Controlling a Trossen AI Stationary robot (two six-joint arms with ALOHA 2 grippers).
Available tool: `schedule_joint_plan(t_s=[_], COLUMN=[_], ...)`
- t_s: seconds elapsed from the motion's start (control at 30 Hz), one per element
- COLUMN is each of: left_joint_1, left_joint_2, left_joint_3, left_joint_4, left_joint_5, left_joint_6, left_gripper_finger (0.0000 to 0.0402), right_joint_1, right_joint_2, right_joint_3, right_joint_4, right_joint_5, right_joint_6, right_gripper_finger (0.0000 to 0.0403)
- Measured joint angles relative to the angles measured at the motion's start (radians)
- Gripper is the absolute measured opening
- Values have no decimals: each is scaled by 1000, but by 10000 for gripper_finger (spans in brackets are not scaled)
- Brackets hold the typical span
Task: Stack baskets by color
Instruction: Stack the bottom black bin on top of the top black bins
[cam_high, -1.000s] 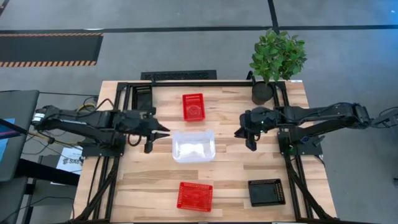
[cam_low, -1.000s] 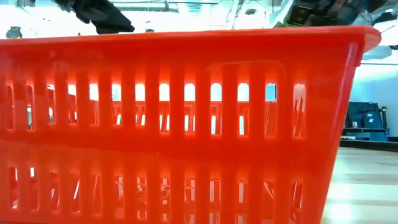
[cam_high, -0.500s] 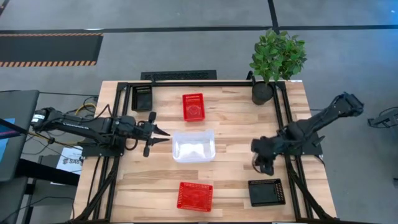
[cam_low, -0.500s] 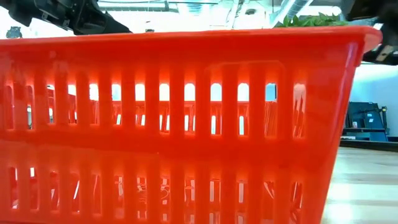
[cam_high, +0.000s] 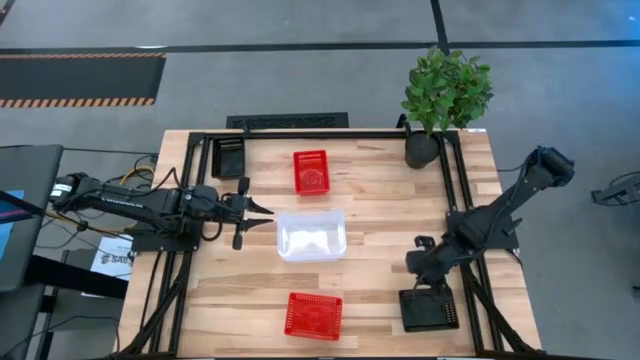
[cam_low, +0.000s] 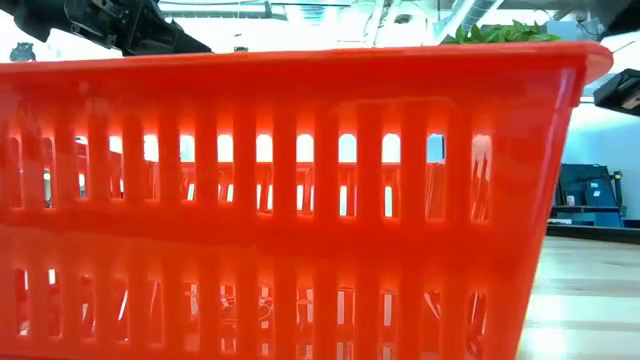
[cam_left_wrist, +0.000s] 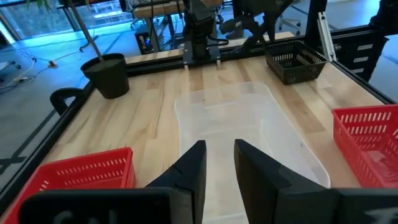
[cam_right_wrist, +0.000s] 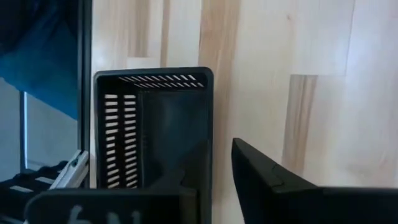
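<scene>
Right end effector (cam_high: 424, 268) swung from mid-surface down to the near-right black basket (cam_high: 429, 309) and hovered at its far rim, fingers slightly apart around the wall, nothing gripped yet. Likely a pick for the black stack. Left end effector (cam_high: 250, 211) stayed about where it was, fingers narrowly apart, empty, facing the clear basket (cam_high: 311, 233) at centre.

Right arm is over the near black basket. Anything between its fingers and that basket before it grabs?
Nothing visible. The right gripper hangs just above the black basket, and the right wrist view shows its wall between the open fingers, with only bare table around.
</scene>
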Motion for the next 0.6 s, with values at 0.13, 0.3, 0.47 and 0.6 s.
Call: schedule_joint_plan(t_s=[0.13, 0.3, 0.47, 0.6], left_joint_1=[0, 0, 1, 19], left_joint_2=[0, 0, 0, 0], left_joint_3=[0, 0, 1, 1], left_joint_4=[-1, -6, -26, -40], left_joint_5=[0, -15, -15, -14], left_joint_6=[0, 3, -1, -1], left_gripper_finger=[71, 71, 71, 71], right_joint_1=[6, 45, 90, 124], right_joint_2=[43, 100, 166, 227], right_joint_3=[7, 8, 8, 8], right_joint_4=[0, 0, 7, 11], right_joint_5=[-5, -26, -24, -19], right_joint_6=[35, 55, 103, 104], right_gripper_finger=[134, 197, 236, 239])
